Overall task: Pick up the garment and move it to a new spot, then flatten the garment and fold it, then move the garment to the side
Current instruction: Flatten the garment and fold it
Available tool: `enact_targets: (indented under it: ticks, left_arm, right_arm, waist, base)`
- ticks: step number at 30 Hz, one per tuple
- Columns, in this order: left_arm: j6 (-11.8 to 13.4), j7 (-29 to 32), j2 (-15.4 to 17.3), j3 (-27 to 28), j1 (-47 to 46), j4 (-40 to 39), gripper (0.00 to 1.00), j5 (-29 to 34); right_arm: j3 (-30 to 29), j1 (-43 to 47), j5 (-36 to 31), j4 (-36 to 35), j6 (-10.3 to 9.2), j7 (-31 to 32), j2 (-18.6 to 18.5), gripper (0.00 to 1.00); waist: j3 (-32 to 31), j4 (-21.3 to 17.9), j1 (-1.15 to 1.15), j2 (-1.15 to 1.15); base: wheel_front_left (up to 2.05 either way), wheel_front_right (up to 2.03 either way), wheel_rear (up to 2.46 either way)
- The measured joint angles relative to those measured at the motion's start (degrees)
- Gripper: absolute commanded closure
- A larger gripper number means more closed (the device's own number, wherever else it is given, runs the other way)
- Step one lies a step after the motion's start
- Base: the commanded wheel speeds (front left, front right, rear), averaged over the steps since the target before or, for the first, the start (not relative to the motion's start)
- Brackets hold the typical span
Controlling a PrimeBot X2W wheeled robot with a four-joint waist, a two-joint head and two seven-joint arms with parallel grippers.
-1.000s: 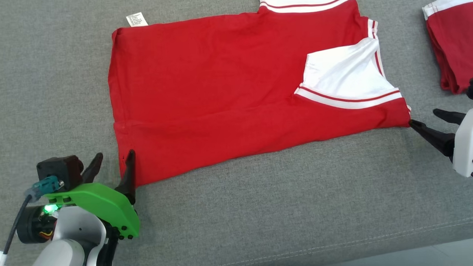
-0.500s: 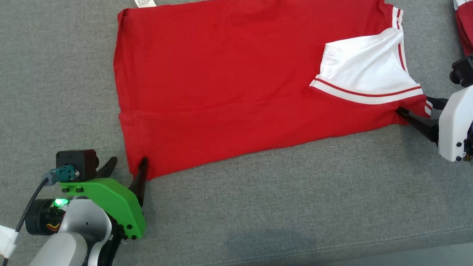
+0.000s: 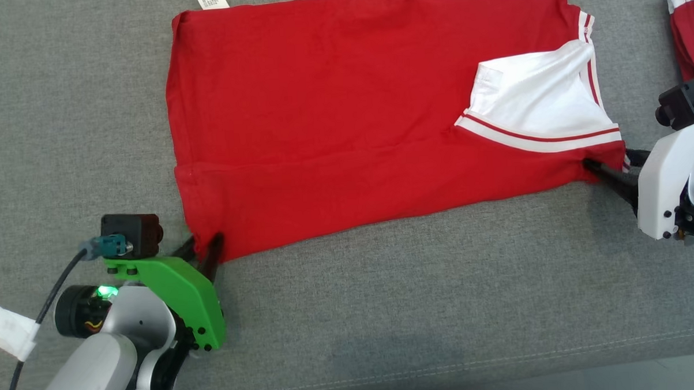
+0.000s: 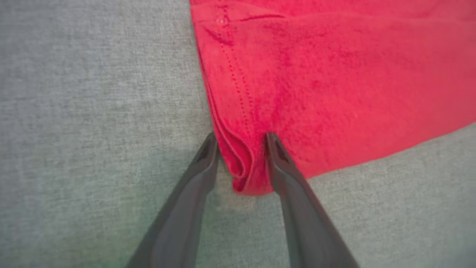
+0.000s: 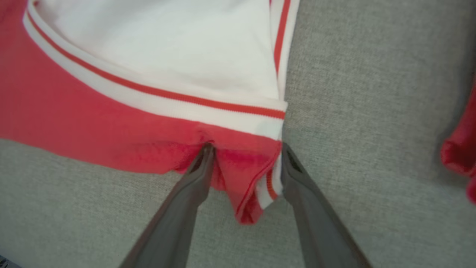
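Left gripper [image 3: 203,246] at near left corner of shirt [image 3: 321,103]: jaws apart, astride the hem, cloth bunched between, not clamped. Right gripper [image 3: 608,158] at near right corner, below white sleeve [image 3: 534,102]: jaws wide, astride the corner likewise. Shirt flat on grey cushion [image 3: 443,307]; far edge and label [image 3: 211,0] cut off by frame. Right of shirt, apart: red cloth pile [image 3: 687,33], mostly out of frame.

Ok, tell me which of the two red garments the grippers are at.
The big shirt spread out in the middle: the left gripper and right gripper each straddle a near corner. The other garment lies apart at the right edge.
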Motion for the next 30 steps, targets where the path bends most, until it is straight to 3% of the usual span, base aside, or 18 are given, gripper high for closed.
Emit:
enact_targets:
  ticks: [6,20,24,26,27,28,29,30]
  left_arm:
    - [-1.8,1.38,0.3,-0.15,0.01,0.73,1.0,-2.01]
    - [-1.12,6.19,8.92,3.14,10.46,-11.2,1.0,-7.69]
    - [0.14,5.93,9.35,3.35,15.08,-14.79,1.0,-8.67]
    - [0.68,3.97,7.77,3.15,17.46,-13.5,1.0,-9.4]
    - [0.77,3.37,7.03,2.83,17.83,-12.74,0.97,-9.5]
    - [0.79,2.94,6.54,2.34,18.05,-12.06,0.82,-9.45]
    - [0.79,2.48,5.98,1.89,18.09,-11.18,0.75,-9.35]
    - [0.78,1.87,5.14,1.88,18.1,-10.37,0.53,-9.35]
  right_arm:
    - [-1.01,1.21,0.81,-0.18,0.01,0.48,0.13,1.0]
    - [-4.12,11.2,6.98,-8.09,0.03,7.66,-6.76,1.0]
    - [-6.14,17.16,8.55,-10.84,0.03,7.87,-8.09,1.0]
    - [-6.76,19.72,7.65,-10.69,0.03,6.95,-7.01,1.0]
    - [-6.73,20.3,7.39,-10.37,0.02,6.78,-6.24,1.0]
    - [-6.69,20.71,7.02,-10.04,0.02,6.6,-5.35,1.0]
    - [-6.58,20.95,6.45,-9.81,0.02,6.26,-4.6,1.0]
    - [-6.55,21.02,5.58,-9.75,0.02,5.46,-4.06,0.53]
  waist:
    - [-1.32,-0.16,0.0,0.0]
    - [-7.46,-1.2,0.0,0.0]
    - [-7.8,-1.65,0.0,0.0]
    - [-7.37,-1.77,0.0,0.0]
    - [-7.31,-1.82,0.0,0.0]
    - [-7.3,-1.85,0.0,0.0]
    - [-7.35,-1.85,0.0,0.0]
    - [-7.42,-1.84,0.0,0.0]
  base:
    - [0.0,0.0,0.0]
    - [0.0,0.0,0.0]
    - [0.0,0.0,0.0]
    - [0.0,0.0,0.0]
    - [0.0,0.0,0.0]
    - [0.0,0.0,0.0]
    - [0.0,0.0,0.0]
    - [0.0,0.0,0.0]
